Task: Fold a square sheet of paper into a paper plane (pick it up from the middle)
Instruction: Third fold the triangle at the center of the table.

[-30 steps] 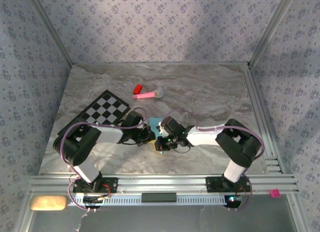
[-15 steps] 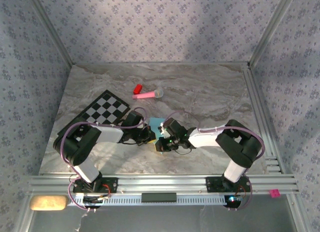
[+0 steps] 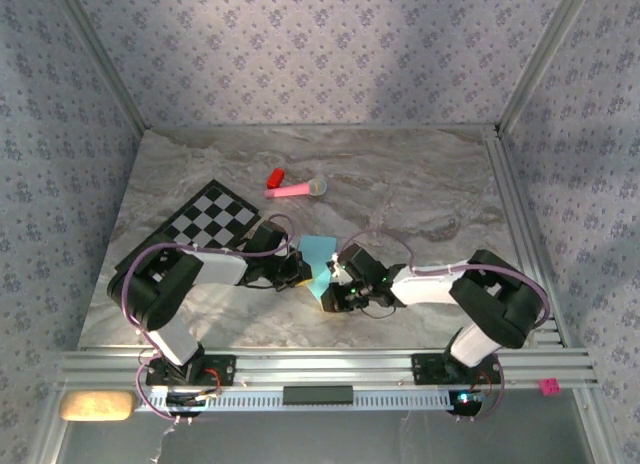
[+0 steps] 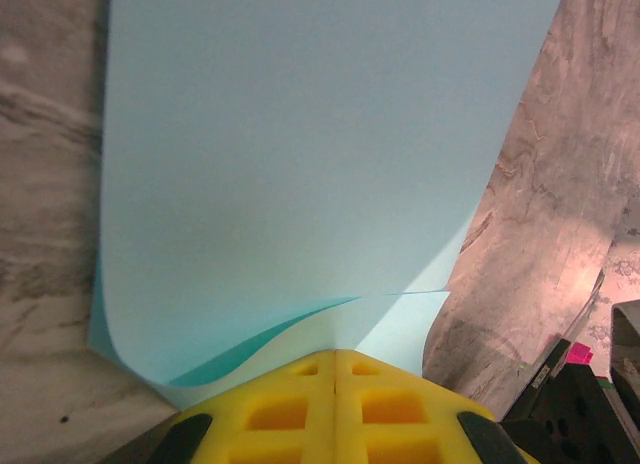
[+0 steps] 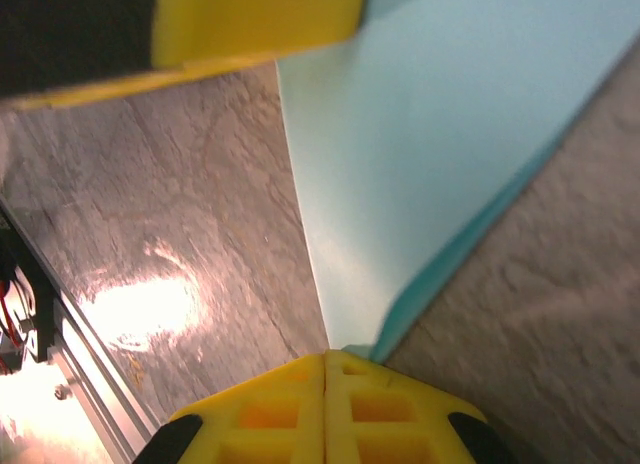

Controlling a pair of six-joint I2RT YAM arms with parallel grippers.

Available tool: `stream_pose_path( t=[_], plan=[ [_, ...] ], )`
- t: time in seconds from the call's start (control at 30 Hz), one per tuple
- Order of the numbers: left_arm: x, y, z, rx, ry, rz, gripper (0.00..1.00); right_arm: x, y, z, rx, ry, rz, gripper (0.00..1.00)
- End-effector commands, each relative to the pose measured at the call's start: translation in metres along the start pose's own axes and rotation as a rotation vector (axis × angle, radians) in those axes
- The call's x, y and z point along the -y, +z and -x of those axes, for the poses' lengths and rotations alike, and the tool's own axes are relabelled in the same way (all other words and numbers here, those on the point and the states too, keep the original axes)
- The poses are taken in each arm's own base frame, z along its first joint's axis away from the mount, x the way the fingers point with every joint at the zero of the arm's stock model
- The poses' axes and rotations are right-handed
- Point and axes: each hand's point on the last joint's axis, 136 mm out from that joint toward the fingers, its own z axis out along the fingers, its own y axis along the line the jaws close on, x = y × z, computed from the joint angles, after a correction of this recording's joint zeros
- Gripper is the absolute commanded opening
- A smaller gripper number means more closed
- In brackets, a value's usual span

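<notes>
The square sheet of paper (image 3: pixel 317 252), thin and light blue, lies on the table's near middle, its near end between my two grippers. My left gripper (image 3: pixel 300 274) is shut on one edge of it; in the left wrist view the yellow jaws (image 4: pixel 335 362) meet on the paper (image 4: pixel 300 154), which doubles over and shows a darker teal underside. My right gripper (image 3: pixel 328 300) is shut on the sheet's near edge; in the right wrist view its jaws (image 5: pixel 328 359) pinch the paper (image 5: pixel 430 154). A left finger (image 5: pixel 250 24) shows there too. The paper plane is out of view.
A black-and-white checkered mat (image 3: pixel 205 224) lies left of the arms. A pink stick toy (image 3: pixel 295 189) and a red block (image 3: pixel 274 176) lie farther back. The aluminium rail (image 3: pixel 320 364) runs along the near edge. Bare marble lies to the right.
My right gripper has drawn back toward the near right with the paper's edge, and more of the blue sheet now shows between the grippers. The left arm has stayed put.
</notes>
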Motion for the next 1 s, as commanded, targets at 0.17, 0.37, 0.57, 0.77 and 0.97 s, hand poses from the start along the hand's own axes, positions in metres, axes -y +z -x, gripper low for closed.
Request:
stream_pose_path(
  t=[0.17, 0.37, 0.57, 0.77, 0.97],
  plan=[
    [-0.046, 0.004, -0.013, -0.004, -0.086, 0.155, 0.0, -0.004, -0.023, -0.008, -0.003, 0.008, -0.011, 0.07],
    [-0.046, 0.0, -0.012, 0.069, -0.154, 0.156, 0.0, -0.019, -0.04, 0.027, 0.102, 0.03, 0.03, 0.08],
    [-0.042, -0.005, -0.012, 0.122, -0.157, 0.175, 0.0, -0.032, -0.025, 0.045, 0.102, 0.059, 0.039, 0.08],
    [-0.039, -0.008, -0.011, 0.134, -0.152, 0.171, 0.0, -0.025, -0.005, 0.051, 0.085, 0.115, 0.024, 0.07],
    [-0.034, -0.007, -0.01, 0.129, -0.131, 0.152, 0.0, -0.003, 0.002, 0.042, 0.054, 0.165, -0.027, 0.06]
  ],
)
